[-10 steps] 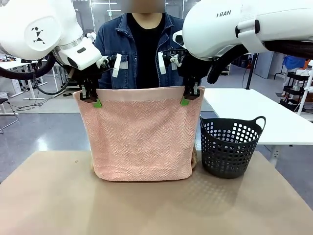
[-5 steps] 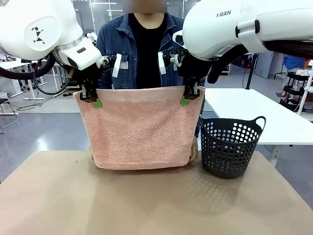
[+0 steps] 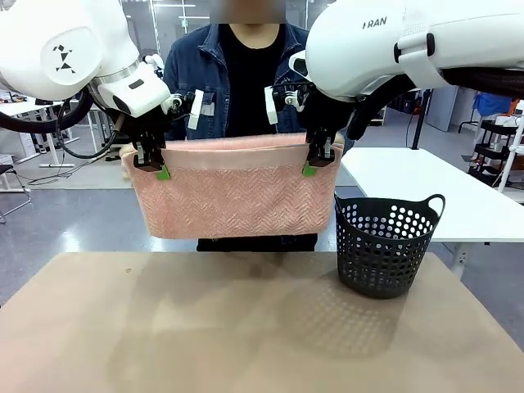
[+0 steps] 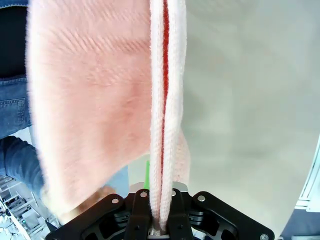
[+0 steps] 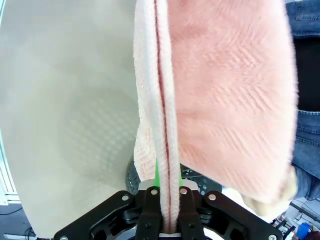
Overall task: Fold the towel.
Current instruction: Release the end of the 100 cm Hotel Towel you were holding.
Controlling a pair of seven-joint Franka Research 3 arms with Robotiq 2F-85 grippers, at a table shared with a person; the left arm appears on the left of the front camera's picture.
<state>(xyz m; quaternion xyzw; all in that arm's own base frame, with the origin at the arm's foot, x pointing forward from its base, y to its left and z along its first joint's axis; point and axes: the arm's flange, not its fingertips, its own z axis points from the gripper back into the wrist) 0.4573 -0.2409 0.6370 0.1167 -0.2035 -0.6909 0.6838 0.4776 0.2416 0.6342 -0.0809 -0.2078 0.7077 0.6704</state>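
Observation:
The pale salmon-pink towel [image 3: 233,192] hangs in the air above the table, stretched between both grippers, its lower part doubled up so the hanging piece is short. My left gripper [image 3: 152,167] is shut on the towel's upper left corner, and my right gripper [image 3: 318,164] is shut on the upper right corner. In the left wrist view the towel [image 4: 100,90] runs edge-on out of the shut left gripper [image 4: 159,220]. The right wrist view likewise has the towel [image 5: 225,95] pinched in the right gripper [image 5: 166,210]. A person in a denim jacket [image 3: 192,74] stands just behind the towel.
A black perforated basket [image 3: 385,246] stands on the brown table [image 3: 246,327] at the right, close below the right gripper. A white table [image 3: 434,196] lies beyond it on the right. Open tabletop stretches under and in front of the hanging towel.
The towel's lower edge has risen off the table, so the hanging part is now about half as tall. Both grippers hold the same spots.

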